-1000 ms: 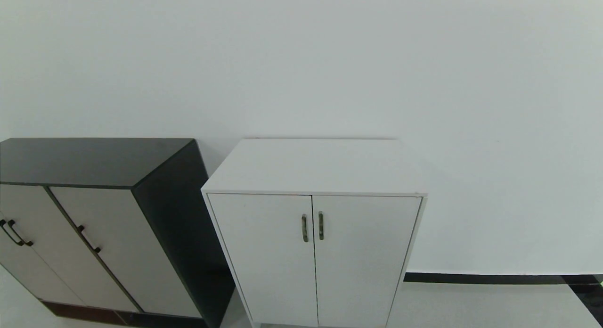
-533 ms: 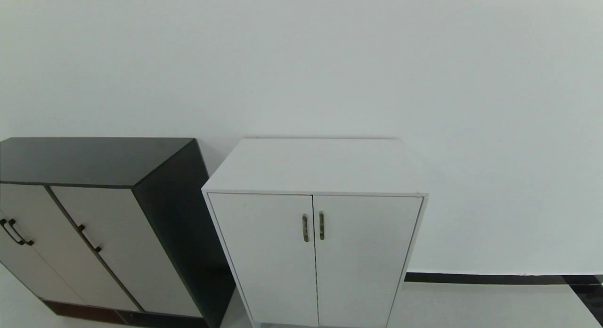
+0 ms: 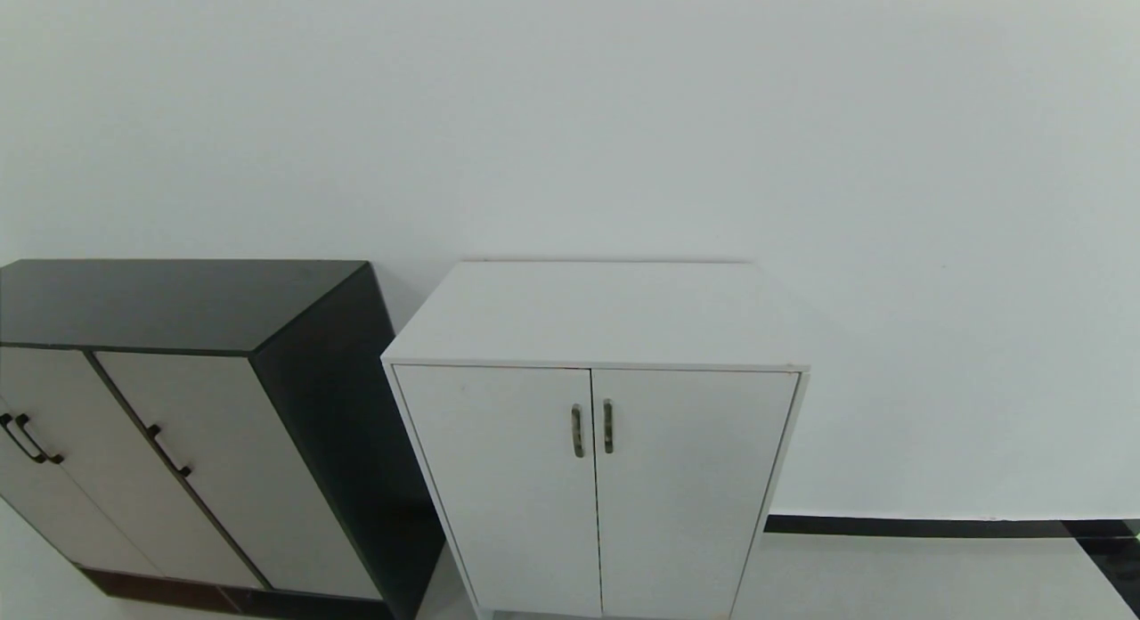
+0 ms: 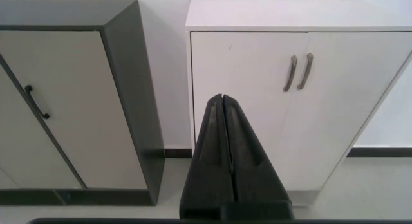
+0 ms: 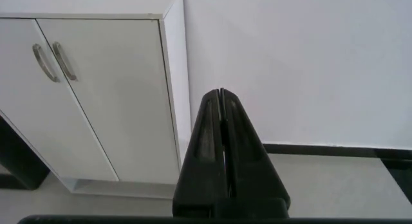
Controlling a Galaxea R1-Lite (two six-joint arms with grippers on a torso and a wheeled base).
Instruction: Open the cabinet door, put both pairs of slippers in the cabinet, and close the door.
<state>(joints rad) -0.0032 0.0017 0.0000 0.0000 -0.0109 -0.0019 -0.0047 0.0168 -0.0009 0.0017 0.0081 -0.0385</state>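
Note:
A white two-door cabinet (image 3: 595, 477) stands against the wall, both doors closed. Two metal handles (image 3: 591, 428) sit side by side at the centre seam. The same cabinet (image 4: 296, 114) lies ahead of my left gripper (image 4: 223, 98), which is shut with nothing in it and held well back from the doors. In the right wrist view the cabinet (image 5: 96, 102) appears off to one side, and my right gripper (image 5: 221, 93) is shut and empty, aimed at the bare wall beside the cabinet's right side panel.
A black cabinet (image 3: 178, 406) with beige doors and dark handles stands close on the left of the white one. A black skirting strip (image 3: 935, 526) runs along the wall base on the right, above pale floor (image 3: 891, 584).

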